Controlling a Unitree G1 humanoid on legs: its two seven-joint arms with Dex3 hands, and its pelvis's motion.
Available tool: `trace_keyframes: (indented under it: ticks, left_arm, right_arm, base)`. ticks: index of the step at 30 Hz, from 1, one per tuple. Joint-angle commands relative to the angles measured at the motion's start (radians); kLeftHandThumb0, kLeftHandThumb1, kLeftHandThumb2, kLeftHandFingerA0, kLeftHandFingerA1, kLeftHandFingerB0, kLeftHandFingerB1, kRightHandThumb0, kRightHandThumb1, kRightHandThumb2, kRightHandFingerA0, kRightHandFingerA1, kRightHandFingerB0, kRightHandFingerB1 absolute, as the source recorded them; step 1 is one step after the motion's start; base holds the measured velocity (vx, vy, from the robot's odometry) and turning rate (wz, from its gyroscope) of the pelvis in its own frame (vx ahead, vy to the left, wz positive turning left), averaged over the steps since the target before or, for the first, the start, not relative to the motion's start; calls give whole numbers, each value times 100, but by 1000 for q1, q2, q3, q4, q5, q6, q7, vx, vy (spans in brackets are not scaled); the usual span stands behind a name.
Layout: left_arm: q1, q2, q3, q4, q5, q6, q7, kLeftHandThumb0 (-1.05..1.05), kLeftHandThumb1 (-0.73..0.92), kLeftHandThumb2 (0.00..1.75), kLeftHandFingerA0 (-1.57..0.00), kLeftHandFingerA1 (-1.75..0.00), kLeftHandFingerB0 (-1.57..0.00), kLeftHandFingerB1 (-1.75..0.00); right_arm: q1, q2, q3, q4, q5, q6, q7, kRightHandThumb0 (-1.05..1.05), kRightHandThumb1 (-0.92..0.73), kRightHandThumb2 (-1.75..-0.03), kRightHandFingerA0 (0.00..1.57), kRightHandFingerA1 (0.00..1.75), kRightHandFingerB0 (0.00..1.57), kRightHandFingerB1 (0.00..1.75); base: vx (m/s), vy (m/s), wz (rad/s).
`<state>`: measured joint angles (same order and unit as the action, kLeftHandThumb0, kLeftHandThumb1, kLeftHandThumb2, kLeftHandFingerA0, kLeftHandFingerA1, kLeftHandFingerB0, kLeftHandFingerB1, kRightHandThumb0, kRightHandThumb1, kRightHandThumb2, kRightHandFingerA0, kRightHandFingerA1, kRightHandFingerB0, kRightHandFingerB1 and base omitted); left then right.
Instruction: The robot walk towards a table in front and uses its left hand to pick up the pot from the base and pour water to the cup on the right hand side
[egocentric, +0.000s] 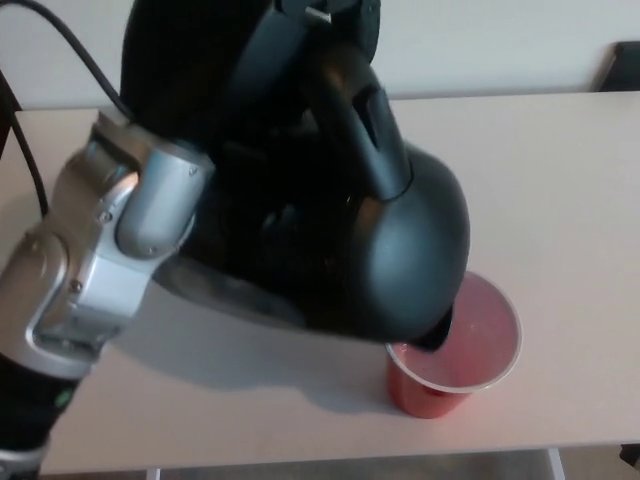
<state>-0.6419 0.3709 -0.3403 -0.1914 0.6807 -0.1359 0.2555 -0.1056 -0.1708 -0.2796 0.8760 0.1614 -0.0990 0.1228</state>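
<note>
Right now the table fills most of my view, pale and bare apart from the work in front; its near edge runs along the bottom of the picture, and there is open surface to the right and behind. Next in size is the pot, a black kettle tipped well over toward my right, its spout hanging just over the left rim of the cup. I judge it is held that steeply so the water runs out of the spout and into the cup rather than down the pot's side. My left hand is up at the handle, wrapped around it from above and bearing the pot's whole weight; the silver wrist and forearm come in from the lower left. My right hand does not show anywhere. A black cable loops across the upper left corner, clear of the pour. Smallest is the cup, red, upright, close to the table's front edge with little margin there. I cannot make out a stream or the water level. If I lower the spout further it could nudge the rim and tip the cup, so any correction should go up or back left, where there is room.
</note>
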Motion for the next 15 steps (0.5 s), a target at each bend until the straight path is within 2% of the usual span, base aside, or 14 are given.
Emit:
trace_keyframes:
  ticks: [1,4,5,6,7,8,10,11,13,14,15]
  left_arm:
    - [-130,45,7,15,201,-146,154,-22,52,65,-107,-175,-78,-172]
    - [-154,41,6,27,211,-151,156,-20,51,63,-104,-175,-76,-171]
    - [-162,39,6,32,217,-152,158,-20,51,63,-103,-175,-75,-173]
    - [-167,36,7,36,221,-154,159,-20,51,63,-103,-175,-75,-173]
    - [-172,33,9,38,224,-154,156,-21,52,61,-104,-175,-76,-171]
    - [-175,28,9,40,228,-154,157,-21,51,63,-102,-175,-74,-172]
    - [-179,17,11,43,235,-153,158,-22,51,65,-100,-175,-78,-166]
    - [-177,12,11,43,242,-152,160,-20,52,63,-102,-175,-73,-172]
    - [-173,7,13,44,249,-159,161,-20,52,63,-101,-175,-73,-173]
    - [-172,4,12,48,255,-163,168,-19,53,63,-102,-175,-73,-172]
    - [-171,3,14,49,257,-165,168,-19,53,63,-102,-175,-73,-172]
  right_arm:
    - [-24,-28,-3,-4,-6,-21,-8,-44,-51,-74,26,49,29,51]
    - [-26,-30,1,-6,-12,-22,-11,-44,-52,-75,26,49,29,51]
    - [-27,-31,1,-6,-10,-21,-9,-38,-62,-57,28,41,33,45]
    - [-29,-31,1,-5,-10,-21,-8,-38,-62,-57,28,41,33,45]
    - [-31,-31,2,-7,-11,-19,-9,-38,-61,-57,28,41,33,45]
    - [-31,-31,3,-7,-13,-23,-10,-44,-51,-75,26,50,30,52]
    - [-34,-30,4,-5,-13,-26,-10,-44,-51,-75,26,50,30,52]
    - [-31,-31,4,-11,-11,-26,-6,-43,-50,-75,26,49,30,52]
    - [-30,-30,3,-15,-8,-25,-2,-43,-50,-75,26,50,30,53]
    - [-30,-30,2,-14,-8,-26,-2,-38,-61,-57,27,41,35,47]
    - [-30,-30,2,-14,-8,-26,-2,-38,-61,-57,27,41,35,47]
  base:
    - [0,0,0]
    - [0,0,0]
    - [0,0,0]
    - [0,0,0]
    - [0,0,0]
    - [0,0,0]
    - [0,0,0]
    - [0,0,0]
    - [0,0,0]
    - [0,0,0]
    - [0,0,0]
